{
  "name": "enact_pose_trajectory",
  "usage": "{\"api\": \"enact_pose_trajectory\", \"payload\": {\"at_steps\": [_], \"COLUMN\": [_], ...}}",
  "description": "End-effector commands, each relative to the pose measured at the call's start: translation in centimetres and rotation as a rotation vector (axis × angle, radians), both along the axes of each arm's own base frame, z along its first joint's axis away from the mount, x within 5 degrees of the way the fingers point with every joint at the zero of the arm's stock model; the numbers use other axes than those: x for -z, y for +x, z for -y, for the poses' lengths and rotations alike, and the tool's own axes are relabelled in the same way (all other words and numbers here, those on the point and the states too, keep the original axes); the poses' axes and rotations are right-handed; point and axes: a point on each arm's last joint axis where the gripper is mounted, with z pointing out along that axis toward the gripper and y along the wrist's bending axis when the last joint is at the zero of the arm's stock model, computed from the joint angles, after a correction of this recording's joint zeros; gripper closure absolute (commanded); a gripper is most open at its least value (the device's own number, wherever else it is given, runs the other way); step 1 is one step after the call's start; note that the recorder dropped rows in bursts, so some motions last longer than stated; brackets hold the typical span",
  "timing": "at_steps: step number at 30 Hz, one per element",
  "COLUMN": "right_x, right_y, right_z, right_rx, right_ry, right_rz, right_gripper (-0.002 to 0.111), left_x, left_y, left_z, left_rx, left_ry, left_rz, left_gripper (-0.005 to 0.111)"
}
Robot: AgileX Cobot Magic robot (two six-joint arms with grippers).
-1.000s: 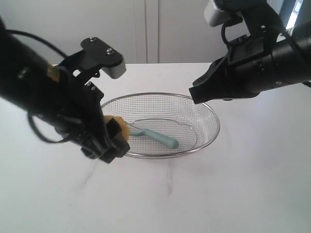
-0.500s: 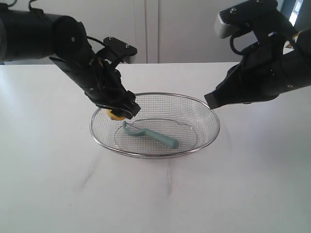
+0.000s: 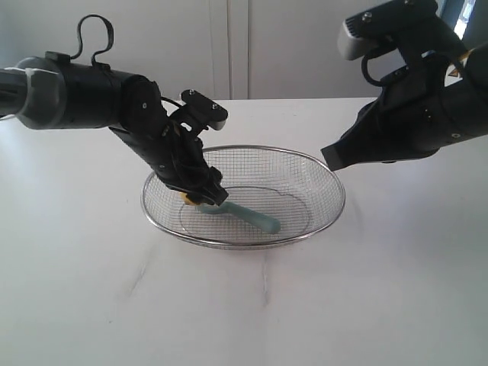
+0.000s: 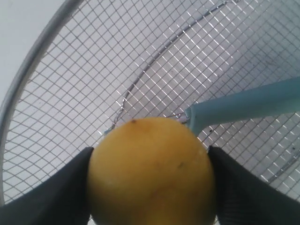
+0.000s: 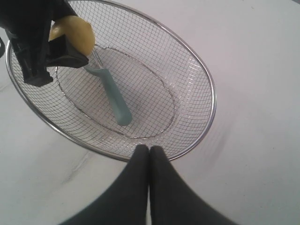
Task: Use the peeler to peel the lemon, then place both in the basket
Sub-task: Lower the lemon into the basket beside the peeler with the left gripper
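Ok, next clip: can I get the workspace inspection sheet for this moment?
Surface: white table, faint grey marks near the front.
Job's things: lemon held low inside the basket, over the head end of the peeler, which lies on the basket floor.
Clutter: nothing seen.
Grippers: left gripper, fingers shut on the lemon; right gripper, fingers shut and empty, raised near the basket's rim.
Cables: black cable loop above the left arm; second cable on the right arm.
Surroundings: pale cabinet panels behind the table.
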Motion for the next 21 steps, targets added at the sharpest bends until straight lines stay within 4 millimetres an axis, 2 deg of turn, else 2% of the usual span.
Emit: {"api": "enact_pose_trajectory", "payload": {"at_steps": [1,6,10,15,21], "right_x": [-0.31,-0.31,-0.34,-0.34,-0.35], "right_y": [-0.14,-0.14,-0.12,-0.12,-0.1], "right_z": [0.06,0.06,0.06,0.06,0.05], "right_rx": [0.003,0.003,0.003,0.003,0.011], "right_ry": [0.003,0.003,0.005,0.005,0.012], "right_rz": [0.012,0.012,0.016,0.016,0.014], "right_gripper": [0.108,0.108,0.108,0.108,0.108], "left_x": [0.55,0.55,0.55,0.58,0.59], "left_y": [0.0,0.03,0.01,-0.03,-0.04], "left_z": [-0.01,0.0,0.0,-0.03,-0.03], "left_rx": [0.022,0.022,0.022,0.023,0.021], "left_ry": [0.02,0.018,0.019,0.022,0.023], "left_rz": [-0.02,-0.016,-0.018,-0.023,-0.026], "left_gripper": [0.075,0.05,0.043,0.043,0.019]}}
